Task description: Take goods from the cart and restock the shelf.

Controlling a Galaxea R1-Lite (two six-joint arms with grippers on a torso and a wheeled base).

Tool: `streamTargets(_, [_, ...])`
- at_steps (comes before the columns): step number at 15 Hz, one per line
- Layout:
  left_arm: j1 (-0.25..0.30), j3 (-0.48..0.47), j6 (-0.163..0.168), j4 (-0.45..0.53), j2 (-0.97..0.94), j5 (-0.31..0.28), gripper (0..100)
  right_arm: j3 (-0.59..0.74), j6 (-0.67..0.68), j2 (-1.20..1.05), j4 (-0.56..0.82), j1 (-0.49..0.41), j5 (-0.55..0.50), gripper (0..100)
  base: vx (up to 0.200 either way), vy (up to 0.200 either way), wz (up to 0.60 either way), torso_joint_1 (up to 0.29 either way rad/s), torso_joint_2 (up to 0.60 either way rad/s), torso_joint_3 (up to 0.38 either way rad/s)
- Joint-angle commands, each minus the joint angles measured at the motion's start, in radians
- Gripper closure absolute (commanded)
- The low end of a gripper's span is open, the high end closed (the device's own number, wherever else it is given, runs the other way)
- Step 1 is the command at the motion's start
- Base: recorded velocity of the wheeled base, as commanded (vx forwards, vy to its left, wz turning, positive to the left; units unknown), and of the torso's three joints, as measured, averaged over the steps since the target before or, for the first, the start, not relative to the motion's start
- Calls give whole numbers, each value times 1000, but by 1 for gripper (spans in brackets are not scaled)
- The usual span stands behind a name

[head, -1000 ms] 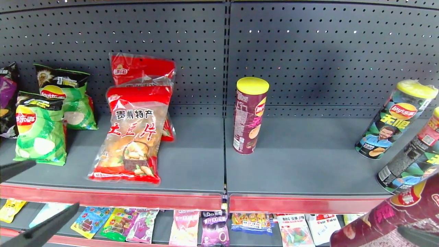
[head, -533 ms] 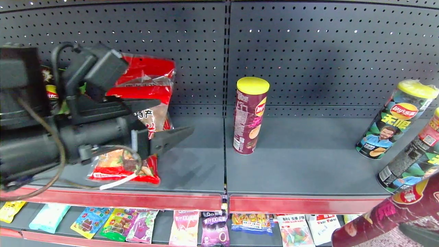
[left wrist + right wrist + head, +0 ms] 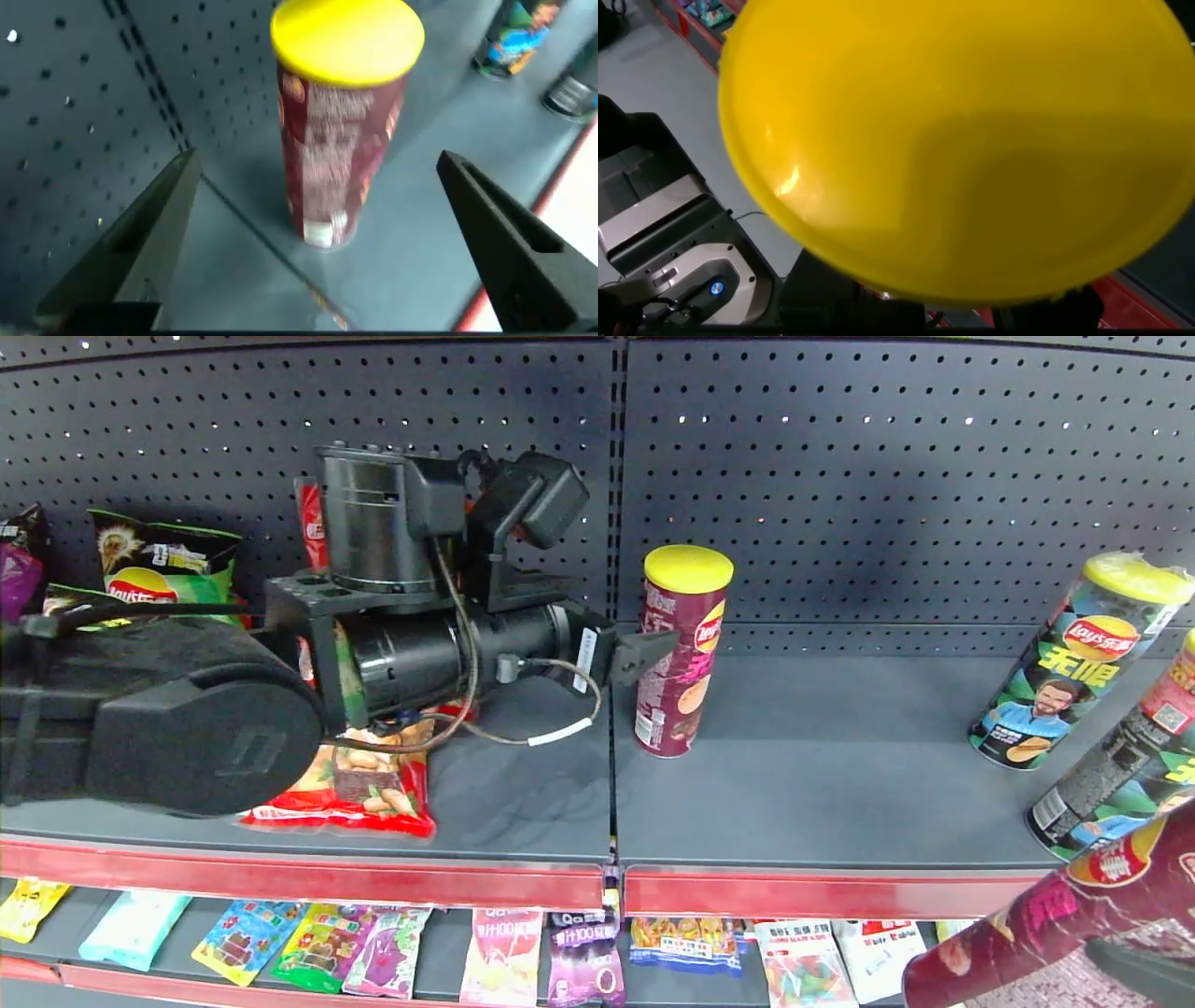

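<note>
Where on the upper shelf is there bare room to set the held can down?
Widest bare patch for the held can: the right bay of the shelf, between the standing maroon can and the green cans. Left bay is crowded with bags and the left arm.

Yellow-lidded can (image 3: 341,140) between spread claw (image 3: 318,161)

A maroon, yellow-lidded chip can (image 3: 680,653) stands upright on the shelf (image 3: 840,784); a second can (image 3: 1046,924), also maroon, tilts at five o'clock.
</note>
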Motion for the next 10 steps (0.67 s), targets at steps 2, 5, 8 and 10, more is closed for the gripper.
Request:
streamTargets(2, [-31, -84, 1, -7, 97, 28, 0, 0, 0, 2, 0, 1, 0, 100, 0, 0, 0, 0, 0, 0])
streamTargets(5, [-37, -131, 1, -7, 141, 47, 0, 0, 0, 3, 0, 1, 0, 100, 0, 0, 0, 0, 0, 0])
streamTargets(8, [-36, -182, 2, -7, 186, 74, 0, 0, 0, 0, 0, 1, 0, 100, 0, 0, 0, 0, 0, 0])
streamTargets(10, [-37, -222, 2, -7, 215, 102, 0, 1, 0, -2, 0, 1, 0, 100, 0, 0, 0, 0, 0, 0])
